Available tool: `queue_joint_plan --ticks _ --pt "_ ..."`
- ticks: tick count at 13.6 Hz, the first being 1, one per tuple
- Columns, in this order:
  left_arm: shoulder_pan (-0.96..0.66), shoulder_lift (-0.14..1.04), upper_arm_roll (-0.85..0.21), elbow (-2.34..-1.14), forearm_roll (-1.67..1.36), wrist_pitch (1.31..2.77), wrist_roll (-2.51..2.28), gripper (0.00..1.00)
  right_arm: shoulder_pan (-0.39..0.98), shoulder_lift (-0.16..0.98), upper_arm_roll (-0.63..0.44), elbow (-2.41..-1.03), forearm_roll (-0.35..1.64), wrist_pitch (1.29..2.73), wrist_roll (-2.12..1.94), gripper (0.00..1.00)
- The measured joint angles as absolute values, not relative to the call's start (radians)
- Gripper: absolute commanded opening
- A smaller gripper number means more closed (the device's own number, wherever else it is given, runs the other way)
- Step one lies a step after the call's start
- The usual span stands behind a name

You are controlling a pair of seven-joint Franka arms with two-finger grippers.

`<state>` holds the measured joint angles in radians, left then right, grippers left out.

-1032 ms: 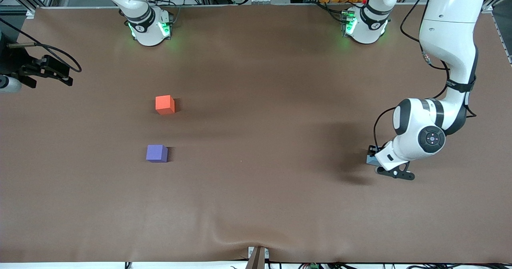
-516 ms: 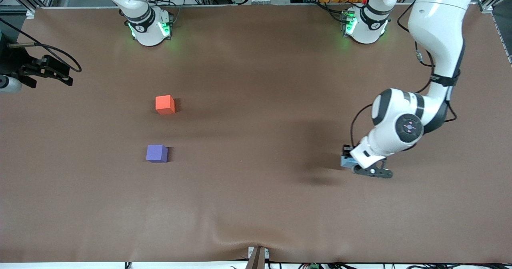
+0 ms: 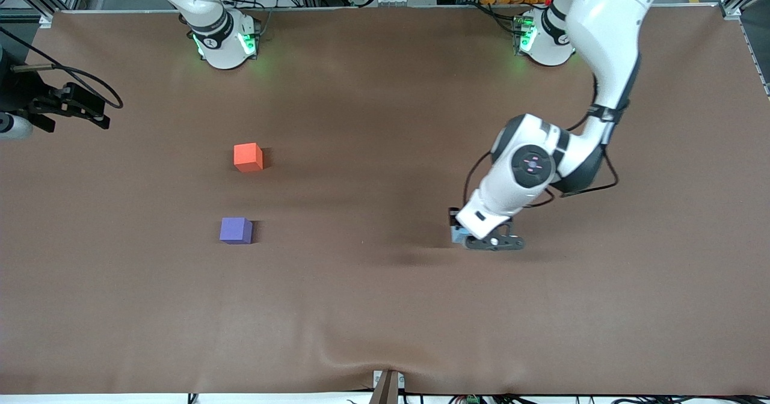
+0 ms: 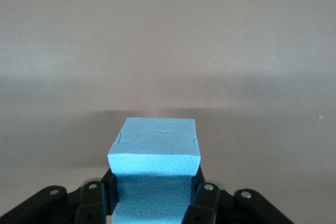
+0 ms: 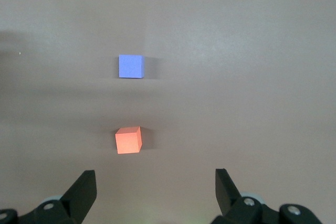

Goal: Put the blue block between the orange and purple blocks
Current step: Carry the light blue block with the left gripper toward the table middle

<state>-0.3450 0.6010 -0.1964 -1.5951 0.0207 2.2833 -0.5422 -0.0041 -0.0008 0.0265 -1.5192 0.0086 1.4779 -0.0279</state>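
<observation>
The light blue block (image 3: 458, 234) hangs in the air with my left gripper (image 3: 466, 235) shut on it, over the brown table toward the left arm's end. In the left wrist view the blue block (image 4: 155, 145) sits between the black fingers (image 4: 202, 195) of the left gripper (image 4: 154, 184). The orange block (image 3: 248, 157) and the purple block (image 3: 235, 230) rest toward the right arm's end, the purple one nearer the front camera, with a gap between them. My right gripper (image 3: 84, 108) waits open at that end, and the right wrist view shows the right gripper (image 5: 156, 182) with nothing between its fingers, above the orange block (image 5: 128, 140) and the purple block (image 5: 130, 66).
A brown cloth (image 3: 385, 308) covers the table, with a wrinkle near its front edge (image 3: 355, 359). A small bracket (image 3: 387, 386) sits at the middle of the front edge. The two arm bases (image 3: 225, 40) (image 3: 544, 37) stand along the back edge.
My left arm has carried the blue block a good way toward the right arm's end of the table, still shut on it. The right gripper and the other two blocks have not moved.
</observation>
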Motion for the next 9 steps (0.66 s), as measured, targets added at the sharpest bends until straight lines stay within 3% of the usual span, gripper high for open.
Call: queue_joint_plan --ticks 9 --pt "-0.546 0.732 -0.193 -1.414 0.020 2.283 -0.882 0.00 0.024 0.030 0.029 -1.520 0.009 1.480 -0.028 1.00"
